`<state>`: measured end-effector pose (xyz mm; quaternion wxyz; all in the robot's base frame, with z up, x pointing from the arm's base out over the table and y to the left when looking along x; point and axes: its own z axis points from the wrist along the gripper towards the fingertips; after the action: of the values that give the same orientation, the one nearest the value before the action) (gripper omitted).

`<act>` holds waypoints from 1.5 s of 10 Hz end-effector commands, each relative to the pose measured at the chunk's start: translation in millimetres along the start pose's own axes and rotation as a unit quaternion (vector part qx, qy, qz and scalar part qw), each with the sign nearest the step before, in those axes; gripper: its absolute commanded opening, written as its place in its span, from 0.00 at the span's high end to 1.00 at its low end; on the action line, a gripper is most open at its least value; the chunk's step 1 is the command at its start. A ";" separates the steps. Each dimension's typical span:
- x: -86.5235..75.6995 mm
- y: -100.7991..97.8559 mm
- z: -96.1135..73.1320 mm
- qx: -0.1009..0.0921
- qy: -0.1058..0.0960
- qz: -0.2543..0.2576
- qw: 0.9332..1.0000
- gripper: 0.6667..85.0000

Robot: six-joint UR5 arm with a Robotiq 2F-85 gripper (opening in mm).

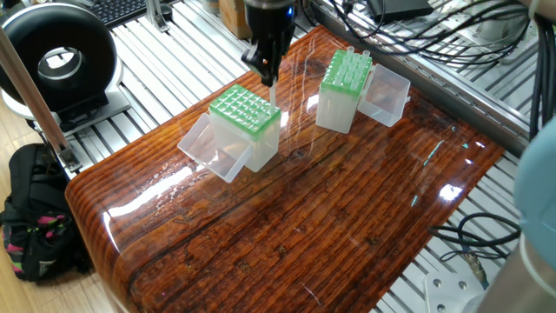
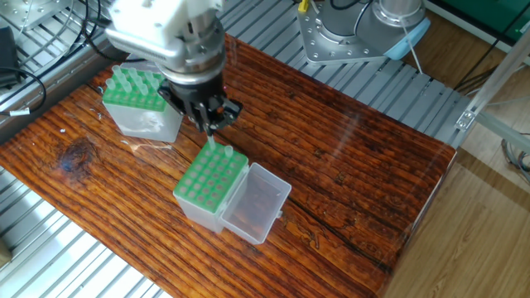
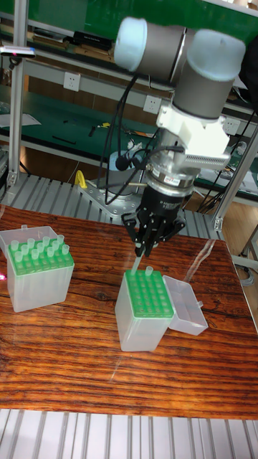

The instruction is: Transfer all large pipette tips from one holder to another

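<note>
My gripper (image 1: 268, 71) (image 2: 210, 126) (image 3: 145, 244) is shut on a large pipette tip (image 1: 273, 94) (image 2: 210, 142) (image 3: 137, 259). The clear tip is still partly in its hole at the far corner of the near green-topped holder (image 1: 246, 113) (image 2: 211, 178) (image 3: 145, 297). This holder's clear lid (image 1: 208, 148) (image 2: 257, 203) lies open beside it. One more tip (image 2: 228, 154) (image 3: 150, 271) stands in that holder's corner. The second green-topped holder (image 1: 343, 74) (image 2: 137, 91) (image 3: 39, 262) carries several upright tips.
The second holder's open lid (image 1: 387, 96) rests behind it. A black round device (image 1: 56, 56) and a black bag (image 1: 35, 217) are left of the wooden table (image 1: 330, 226). Cables (image 1: 473, 235) hang at the right edge. A metal arm base (image 2: 348, 33) sits at the table's back.
</note>
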<state>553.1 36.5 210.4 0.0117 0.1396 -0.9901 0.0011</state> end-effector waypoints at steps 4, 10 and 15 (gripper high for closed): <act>3.8 -1.1 -46.8 -0.009 0.020 -0.001 1.000 0.94; 11.1 0.3 -81.5 -0.021 0.031 0.001 0.999 0.94; 21.1 -27.7 -101.8 -0.016 0.018 -0.027 0.999 0.95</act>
<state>541.9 17.4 302.0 0.0408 0.1493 -0.9879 -0.0093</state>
